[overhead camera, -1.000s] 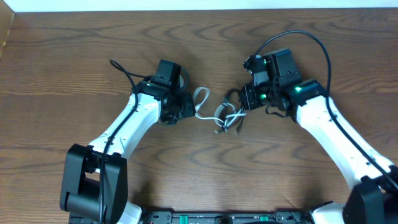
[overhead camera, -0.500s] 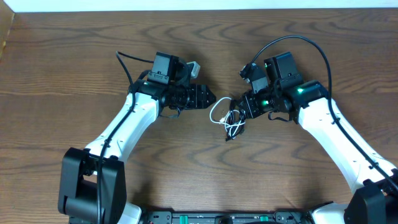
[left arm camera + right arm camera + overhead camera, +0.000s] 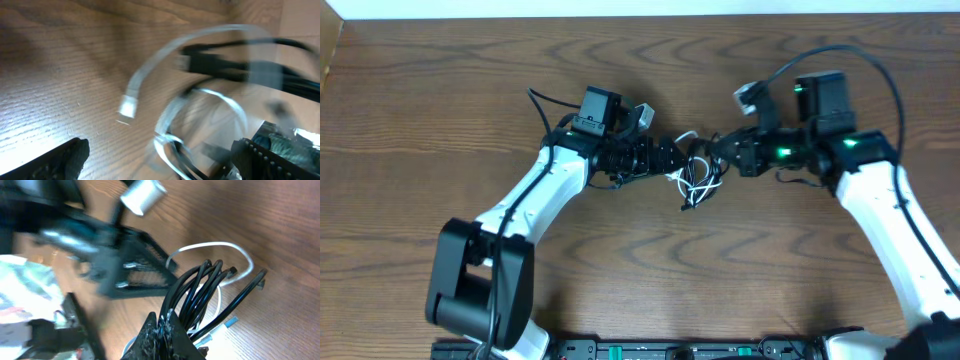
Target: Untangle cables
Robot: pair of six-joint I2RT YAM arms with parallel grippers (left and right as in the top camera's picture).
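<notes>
Now at the bundle, the left end effector (image 3: pixel 672 158), fingers spread wide, has swung across to the cables (image 3: pixel 695 182) at mid-surface (image 3: pixel 440 100), after hanging back a second ago. The right end effector (image 3: pixel 167 330) pinches the black cable (image 3: pixel 197 291) coils, with the white cable (image 3: pixel 210 245) looping loose. A two-armed pull-apart looks ready to begin.

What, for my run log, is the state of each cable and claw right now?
black cable, looped, strands clamped in right claw.
white cable, looped, tangled with black cable, plug end free.
right claw, shut on black cable.
left claw, open, at the bundle.
</notes>
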